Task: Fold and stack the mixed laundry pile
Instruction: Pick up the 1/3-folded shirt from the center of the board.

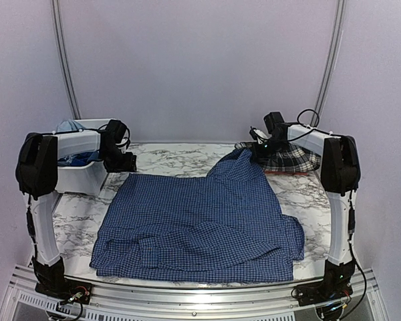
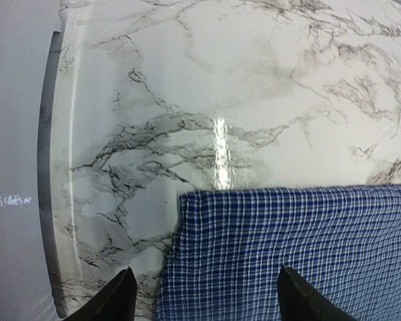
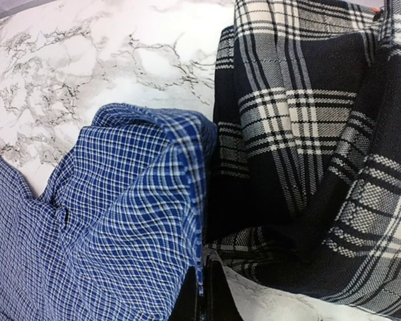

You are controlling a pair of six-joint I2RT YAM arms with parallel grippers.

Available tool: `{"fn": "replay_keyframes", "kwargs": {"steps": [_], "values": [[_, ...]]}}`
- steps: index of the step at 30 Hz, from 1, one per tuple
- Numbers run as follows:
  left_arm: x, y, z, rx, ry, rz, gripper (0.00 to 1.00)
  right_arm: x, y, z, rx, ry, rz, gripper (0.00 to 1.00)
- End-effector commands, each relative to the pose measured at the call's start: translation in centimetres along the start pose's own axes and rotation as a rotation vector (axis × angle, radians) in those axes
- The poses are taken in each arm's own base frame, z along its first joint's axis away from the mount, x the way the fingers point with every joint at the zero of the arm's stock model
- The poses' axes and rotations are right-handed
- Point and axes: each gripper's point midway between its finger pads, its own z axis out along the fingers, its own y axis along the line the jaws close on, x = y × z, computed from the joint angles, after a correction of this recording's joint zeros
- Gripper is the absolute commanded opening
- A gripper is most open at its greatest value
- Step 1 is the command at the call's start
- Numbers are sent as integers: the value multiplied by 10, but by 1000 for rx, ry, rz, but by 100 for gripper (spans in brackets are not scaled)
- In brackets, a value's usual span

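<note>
Sitting at the far left of the marble table point(image 1: 167, 157), the white bin point(image 1: 80, 179) holds a light blue cloth point(image 1: 68, 126) heaped above its rim and a royal blue cloth point(image 1: 79, 159) lower inside. Just right of the bin, the left claw point(image 1: 125, 162) hangs low over the far left corner of the checked shirt point(image 1: 200, 224). Its wrist view shows the two fingers point(image 2: 117, 301) well apart, one over bare marble just off the hem and the other over the cloth. Nothing is pinched between them, and whether they touch the cloth I cannot tell. The shirt lies spread across the middle of the table, bunched in folds along its near edge, with its far right corner drawn up into a peak. At that peak the right claw point(image 1: 260, 150) is clamped tight on the shirt's edge, fingers pressed together around the fabric. Right beside it, touching the raised corner, a black-and-white plaid cloth point(image 1: 291, 159) lies in a heap at the far right of the table. Plain pale lilac walls point(image 1: 200, 67) close in the back and sides
</note>
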Motion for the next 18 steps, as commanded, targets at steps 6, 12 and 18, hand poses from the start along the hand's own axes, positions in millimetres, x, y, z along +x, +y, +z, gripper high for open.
{"fn": "replay_keyframes", "kwargs": {"steps": [6,12,18], "values": [[-12,2,31,-15,26,139,59,-22,11,-25,-35,-57,-1,0],[-8,5,50,-33,53,167,51,-20,11,-24,-34,-50,-1,0],[-8,7,53,-39,57,183,25,-21,12,-26,-38,-52,-2,0]]}}
